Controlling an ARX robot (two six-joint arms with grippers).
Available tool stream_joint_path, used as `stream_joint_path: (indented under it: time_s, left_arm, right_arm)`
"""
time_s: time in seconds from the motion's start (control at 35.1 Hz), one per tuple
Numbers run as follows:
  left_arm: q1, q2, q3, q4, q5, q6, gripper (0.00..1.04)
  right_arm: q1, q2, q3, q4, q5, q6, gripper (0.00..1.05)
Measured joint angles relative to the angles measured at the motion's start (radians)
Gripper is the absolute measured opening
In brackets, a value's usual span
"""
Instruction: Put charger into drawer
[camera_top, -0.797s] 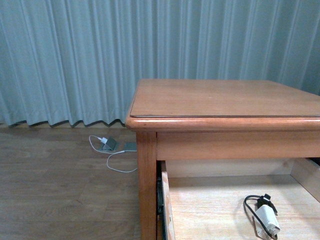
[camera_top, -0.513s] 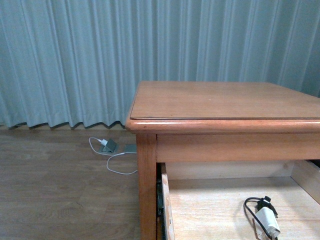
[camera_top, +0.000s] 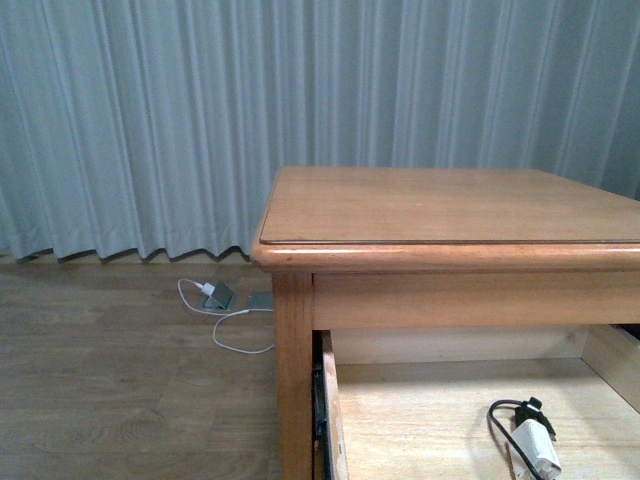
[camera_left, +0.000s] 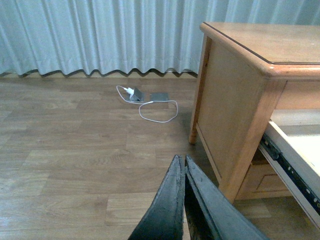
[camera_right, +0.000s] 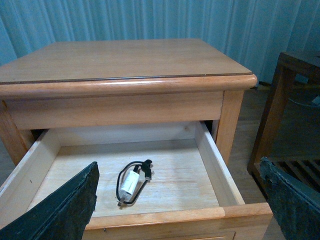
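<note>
Found the charger (camera_right: 131, 184) lying flat on the pale wooden bottom of the drawer (camera_right: 211, 165), black cable looped loosely round the white block, apart from every wall and touching no gripper. Judged it set down there on purpose: near the middle, with room on all sides, safe from catching on the frame.

Saw the drawer pulled well out from under the table (camera_top: 440, 205), interior open from above, probably to give an arm free access.

Noted the right gripper (camera_right: 178, 166) poised above the drawer's front edge, jaws spread wide and gripping nothing. Took that for the posture of a finished release.

Noted the left gripper (camera_left: 181, 159) off to the table's side over the wooden floor (camera_left: 65, 150), jaws pressed together with nothing between them, seemingly parked out of the way.

Spotted a white-cabled plug (camera_top: 215, 293) on the floor by the curtain (camera_top: 150, 120), well apart and no part of the job.

Judged the placing done, the drawer not yet shut.
</note>
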Motion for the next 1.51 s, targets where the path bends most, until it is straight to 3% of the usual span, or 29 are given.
stream_joint_path:
  time_s: [0.85, 0.94, 1.08, 1.2, 1.31, 1.4, 1.51]
  left_arm:
    - [0.002, -0.085, -0.053, 0.000, -0.001, 0.002, 0.04]
    - [0.002, -0.085, -0.053, 0.000, -0.001, 0.002, 0.16]
    - [0.002, -0.085, -0.053, 0.000, -0.001, 0.002, 0.43]
    - [0.002, -0.085, -0.053, 0.000, -0.001, 0.002, 0.62]
    - [0.002, -0.085, -0.053, 0.000, -0.001, 0.003, 0.87]
    - [0.002, -0.085, -0.053, 0.000, -0.001, 0.003, 1.00]
    - [0.002, -0.085, -0.053, 0.000, -0.001, 0.003, 0.98]
  right_arm:
    - [0.000, 0.000, 0.000, 0.000, 0.000, 0.000, 0.96]
    - [-0.011, 0.045, 0.062, -0.198, -0.098, 0.006, 0.96]
    - [-0.001, 0.233, 0.108, -0.418, -0.140, -0.004, 0.96]
    - [0.025, 0.410, 0.124, -0.399, -0.171, -0.015, 0.96]
    - [0.069, 0.647, 0.174, -0.274, -0.168, -0.013, 0.96]
    - [0.103, 0.770, 0.200, -0.198, -0.149, 0.000, 0.96]
    - [0.156, 0.903, 0.234, -0.106, -0.098, 0.011, 0.96]
